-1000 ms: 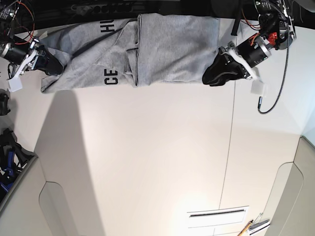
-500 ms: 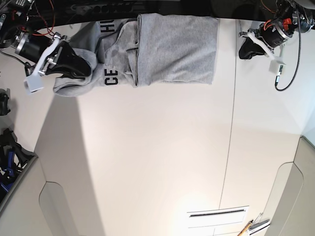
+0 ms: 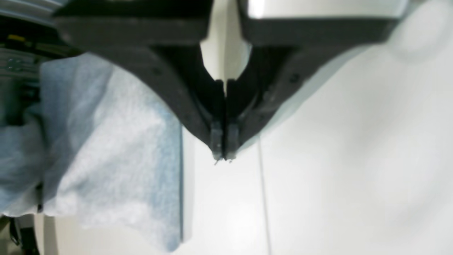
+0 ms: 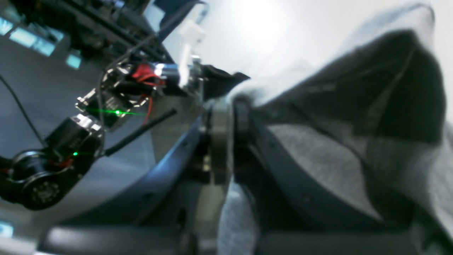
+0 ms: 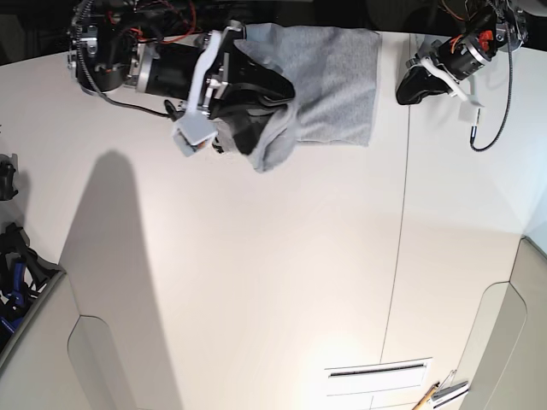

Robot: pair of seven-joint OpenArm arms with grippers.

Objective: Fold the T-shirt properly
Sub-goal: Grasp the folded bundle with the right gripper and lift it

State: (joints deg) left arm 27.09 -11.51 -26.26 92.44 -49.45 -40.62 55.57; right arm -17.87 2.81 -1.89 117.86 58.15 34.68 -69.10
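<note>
The heather-grey T-shirt (image 5: 342,85) lies along the far edge of the white table (image 5: 256,282). My right gripper (image 5: 272,107) is shut on a bunch of its fabric, held up over the shirt's middle with cloth hanging below it (image 5: 275,149). In the right wrist view the jaws (image 4: 226,141) pinch grey cloth (image 4: 318,159). My left gripper (image 5: 408,90) is shut and empty, just right of the shirt's right edge. In the left wrist view its fingertips (image 3: 222,156) are pressed together above bare table, with the shirt (image 3: 106,159) to the left. The black letters are hidden.
A table seam (image 5: 400,256) runs front to back right of the shirt. Black gear (image 5: 13,265) sits at the left edge. A white slotted plate (image 5: 376,371) lies at the front. A cable (image 5: 491,120) hangs by the left arm.
My right gripper has swung right across the table, dragging the shirt's left part over the middle. My left gripper left the shirt's right edge and has stayed clear beside it.
</note>
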